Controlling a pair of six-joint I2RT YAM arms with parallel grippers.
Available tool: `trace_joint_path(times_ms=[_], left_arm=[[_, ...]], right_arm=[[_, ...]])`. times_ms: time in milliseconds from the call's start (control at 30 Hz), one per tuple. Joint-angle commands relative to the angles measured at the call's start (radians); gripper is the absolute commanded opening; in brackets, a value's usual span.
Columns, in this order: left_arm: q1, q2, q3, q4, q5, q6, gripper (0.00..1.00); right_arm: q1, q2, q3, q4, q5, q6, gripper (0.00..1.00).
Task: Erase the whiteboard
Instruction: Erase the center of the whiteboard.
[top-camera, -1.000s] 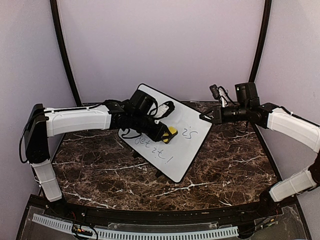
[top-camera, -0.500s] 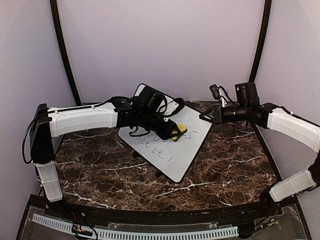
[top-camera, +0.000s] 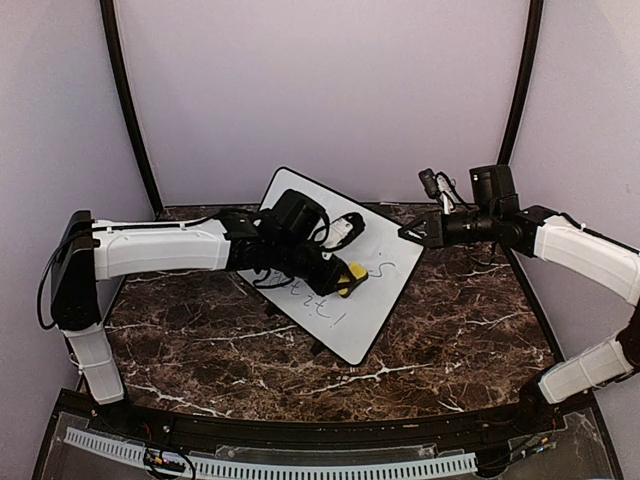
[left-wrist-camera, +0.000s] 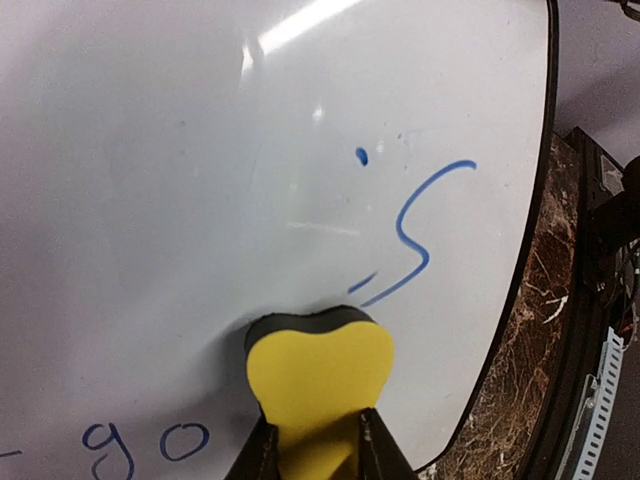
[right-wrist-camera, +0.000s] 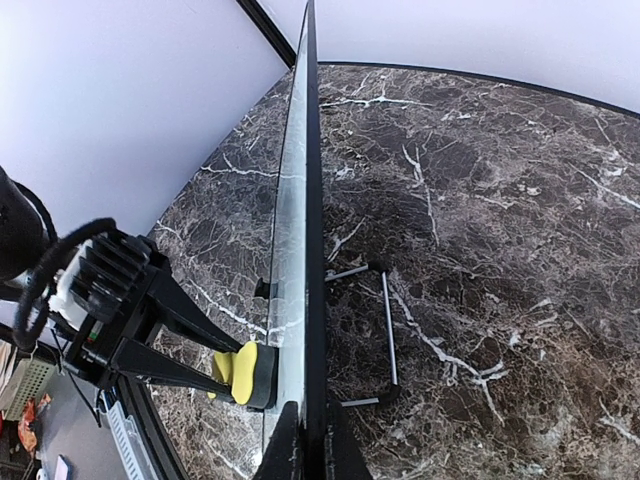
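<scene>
The whiteboard (top-camera: 375, 300) stands tilted on the marble table, with blue handwriting on its lower part. My left gripper (top-camera: 343, 279) is shut on a yellow eraser (top-camera: 350, 274) and presses its black pad against the board. In the left wrist view the eraser (left-wrist-camera: 320, 375) sits just below a blue "s" (left-wrist-camera: 418, 235), with the gripper (left-wrist-camera: 318, 452) pinching its rear and the board (left-wrist-camera: 180, 150) white above. My right gripper (top-camera: 411, 236) is shut on the board's right edge. The right wrist view shows the gripper (right-wrist-camera: 307, 445) clamping that edge (right-wrist-camera: 305, 190), and the eraser (right-wrist-camera: 246, 372) on the board's face.
The board's wire stand (right-wrist-camera: 386, 335) rests on the dark marble table (top-camera: 450, 330) behind it. Lavender walls and two black poles (top-camera: 125, 100) enclose the back. A white perforated rail (top-camera: 300, 466) runs along the near edge.
My left gripper swept the eraser right across the board, then back down-left. Part of the upper line of writing is wiped away. My right gripper has held still.
</scene>
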Motion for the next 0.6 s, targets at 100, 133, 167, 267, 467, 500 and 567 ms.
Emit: trace_joint_path(times_ms=[100,133,167,267,467,500,567], left_arm=[[0.0,-0.004,-0.1,-0.012,-0.047,-0.026,0.11],[0.001,0.002,-0.09,-0.011,-0.047,-0.023,0.11],[0.001,0.013,-0.064,-0.01,-0.048,-0.021,0.11],[0.001,0.05,0.007,-0.014,-0.049,-0.005,0.11],[0.001,0.102,0.169,-0.043,-0.056,0.026,0.11],[0.001,0.103,0.192,-0.048,-0.061,0.029,0.11],[0.001,0.105,0.211,-0.052,-0.064,0.036,0.11]], right_arm=[[0.05,0.016,0.011,0.034,-0.075,-0.116,0.0],[0.05,0.016,0.011,0.035,-0.077,-0.116,0.0],[0.05,0.015,0.011,0.034,-0.077,-0.116,0.0],[0.05,0.007,0.005,0.036,-0.075,-0.116,0.0],[0.051,0.002,0.003,0.036,-0.074,-0.115,0.0],[0.05,0.001,0.004,0.036,-0.073,-0.115,0.0],[0.051,0.003,0.004,0.037,-0.074,-0.115,0.0]])
